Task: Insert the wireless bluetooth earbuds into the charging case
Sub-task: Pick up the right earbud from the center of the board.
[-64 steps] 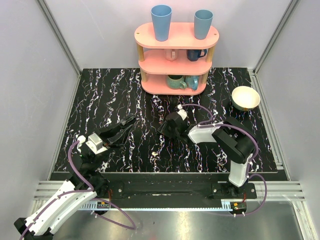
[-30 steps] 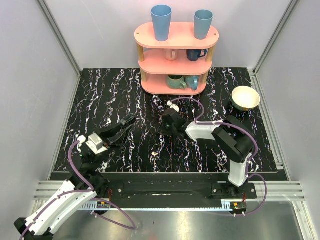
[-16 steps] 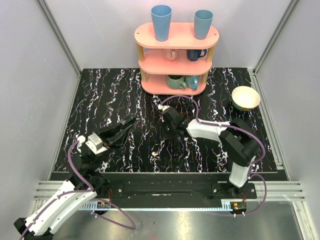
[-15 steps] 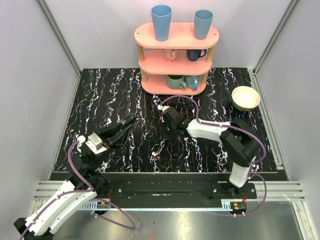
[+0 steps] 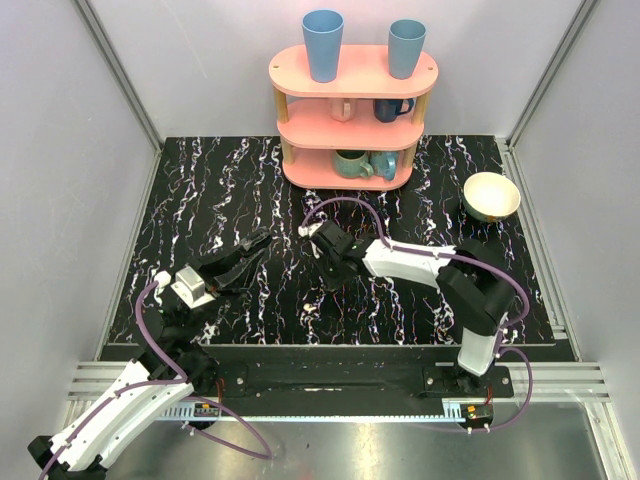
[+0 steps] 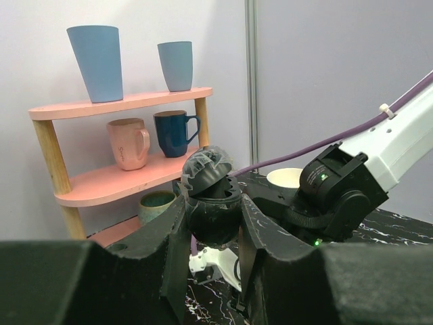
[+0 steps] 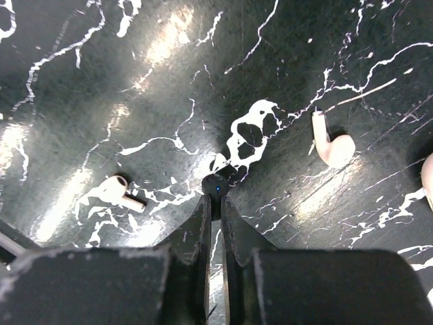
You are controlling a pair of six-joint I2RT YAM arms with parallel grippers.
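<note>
My left gripper (image 5: 257, 241) is shut on a dark rounded charging case (image 6: 211, 211) with its lid hinged open, and holds it up off the table; the left wrist view shows the case clamped between both fingers (image 6: 162, 233). My right gripper (image 7: 215, 201) points down at the black marble table and is shut on a small black earbud (image 7: 215, 185) with a blue light. Two white earbuds lie loose on the table, one to its left (image 7: 111, 191) and one to its right (image 7: 331, 147). In the top view the right gripper (image 5: 333, 272) is mid-table.
A pink three-tier shelf (image 5: 352, 115) with mugs and blue cups stands at the back. A cream bowl (image 5: 491, 195) sits at the right. A cream rounded thing (image 7: 429, 177) is cut off at the right wrist view's edge. Grey walls close in both sides.
My right arm has stretched out leftward across the table, its gripper moving left. The left arm has not moved.
</note>
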